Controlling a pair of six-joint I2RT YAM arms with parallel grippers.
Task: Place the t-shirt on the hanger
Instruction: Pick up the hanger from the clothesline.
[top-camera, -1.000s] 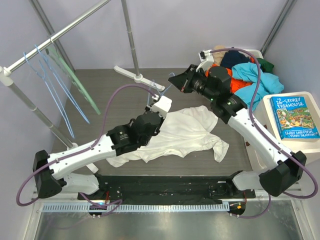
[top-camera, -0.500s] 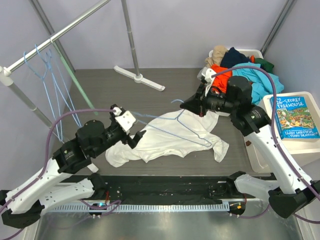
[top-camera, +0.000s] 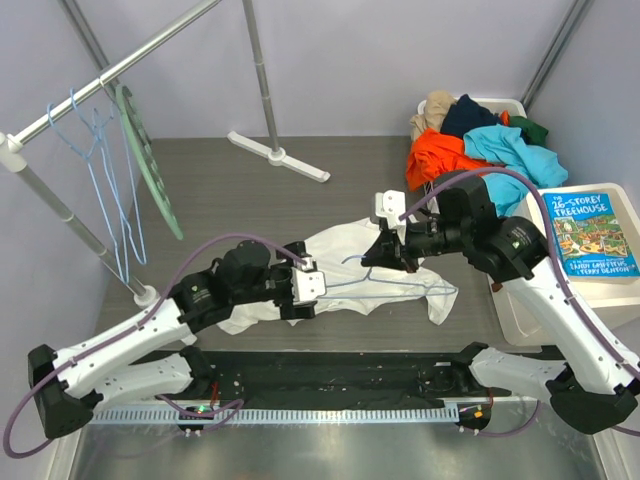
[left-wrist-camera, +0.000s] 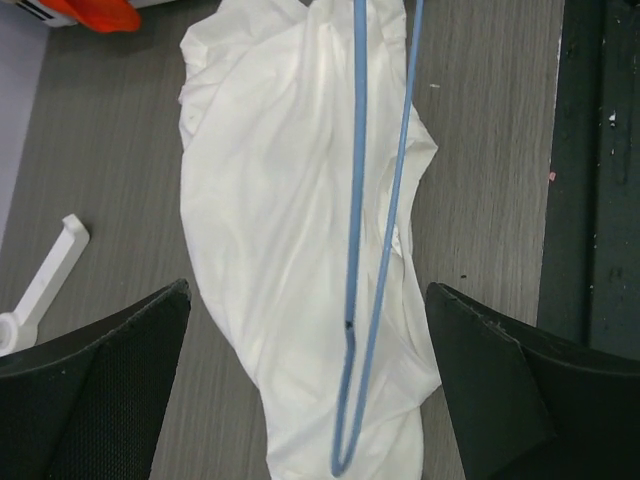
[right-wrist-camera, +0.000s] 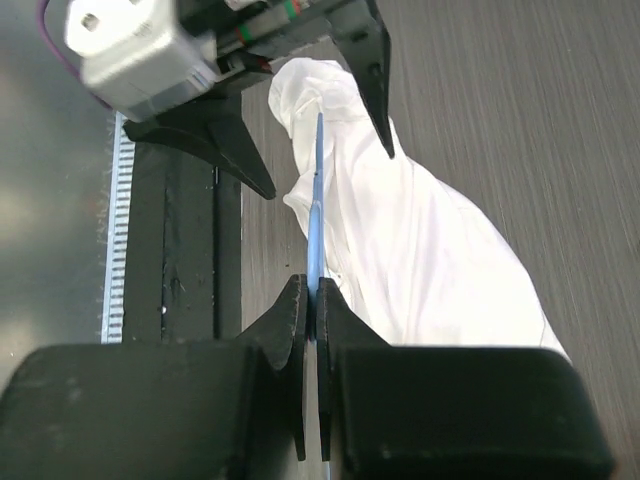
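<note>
Apparently hanger (left-wrist-camera: 358, 200) is held above t-shirt (left-wrist-camera: 260, 220).

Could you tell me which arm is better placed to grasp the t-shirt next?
Left, probably: the left gripper hangs open over the t-shirt; the right gripper is clamped on the hanger.

White links (top-camera: 120, 335), black joints (top-camera: 245, 270); purple cables (top-camera: 240, 240); black left gripper (left-wrist-camera: 310, 390), right gripper (right-wrist-camera: 312, 300)

The t-shirt (left-wrist-camera: 270, 250) is soft, creased white cloth; the hanger (left-wrist-camera: 356, 200) thin, smooth blue wire; the bench (left-wrist-camera: 100, 130) matt grey with wood grain.
</note>
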